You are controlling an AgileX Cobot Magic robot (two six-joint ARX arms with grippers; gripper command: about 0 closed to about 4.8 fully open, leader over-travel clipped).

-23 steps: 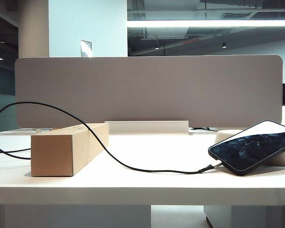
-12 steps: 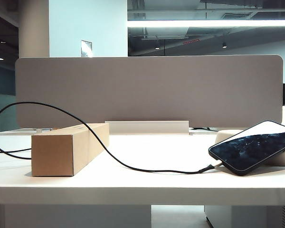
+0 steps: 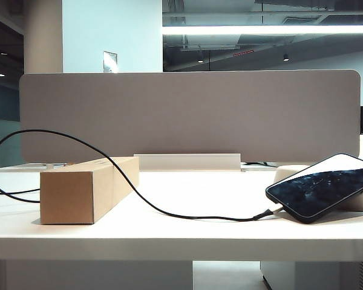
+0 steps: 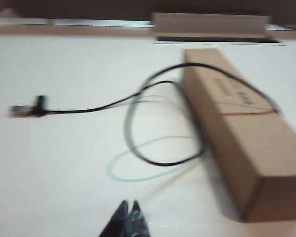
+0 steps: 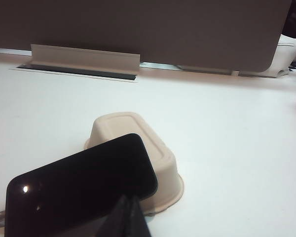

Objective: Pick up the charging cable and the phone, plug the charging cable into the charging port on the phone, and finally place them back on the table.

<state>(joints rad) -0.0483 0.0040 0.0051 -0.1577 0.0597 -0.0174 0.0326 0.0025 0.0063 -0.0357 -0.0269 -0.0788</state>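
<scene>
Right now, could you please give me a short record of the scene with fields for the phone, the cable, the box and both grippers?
phone: black glossy smartphone, tilted, leaning on an upturned pale tray
cable: thin black charging cable, draped over the box, its plug end at the phone's lower edge
box: long brown cardboard box on the white table, left side
left gripper: nearly shut, above the table near the box
right gripper: shut, empty, just in front of the phone

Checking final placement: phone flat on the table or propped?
Propped. The phone leans tilted on the upturned pale tray, lower end by the table, cable at that end.
</scene>
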